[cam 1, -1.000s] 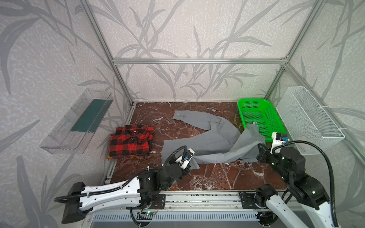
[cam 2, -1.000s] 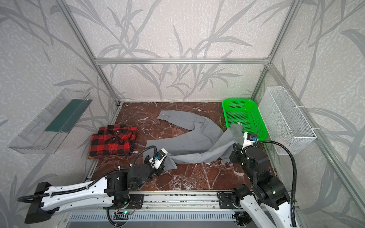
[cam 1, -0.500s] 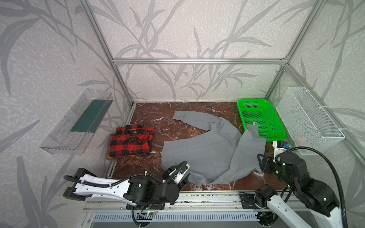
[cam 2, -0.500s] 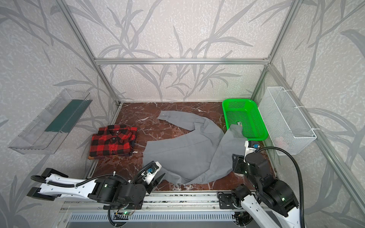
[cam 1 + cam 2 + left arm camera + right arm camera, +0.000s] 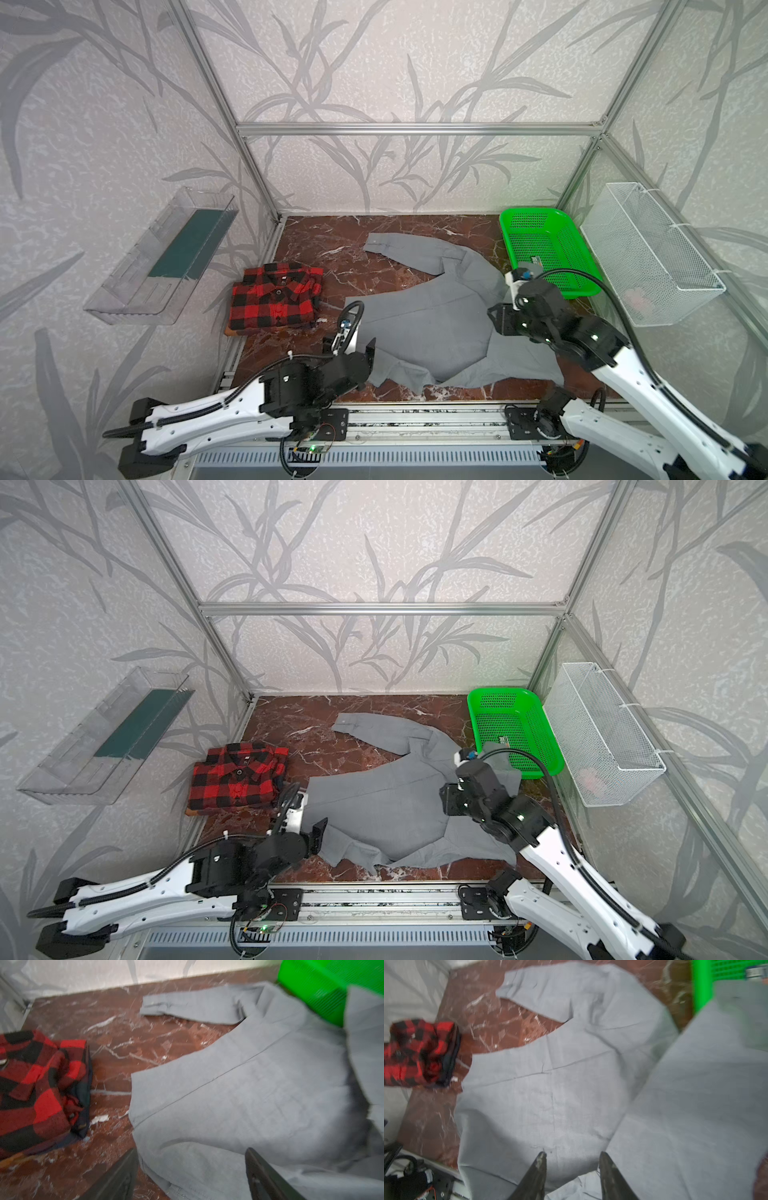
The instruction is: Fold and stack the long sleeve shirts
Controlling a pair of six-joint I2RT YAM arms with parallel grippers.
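The light grey long sleeve shirt (image 5: 424,324) (image 5: 382,804) lies spread on the marble floor, one sleeve stretched toward the back and the other side running up to the green basket. The red-and-black plaid shirt (image 5: 274,301) (image 5: 237,779) sits folded at the left. My left gripper (image 5: 361,349) (image 5: 191,1150) hovers open over the grey shirt's (image 5: 249,1084) near-left hem, nothing between its fingers. My right gripper (image 5: 498,320) (image 5: 573,1153) is open over the grey shirt's (image 5: 550,1095) right part, jaws apart and empty.
A green basket (image 5: 540,241) (image 5: 511,725) stands at the back right, with a white wire basket (image 5: 648,257) on the right wall. A clear tray (image 5: 162,257) hangs on the left wall. The metal rail runs along the front edge.
Both grippers dragged the grey shirt's hem toward the front edge, then opened and let go. The shirt now lies flatter and more spread, and both arms hover above it.
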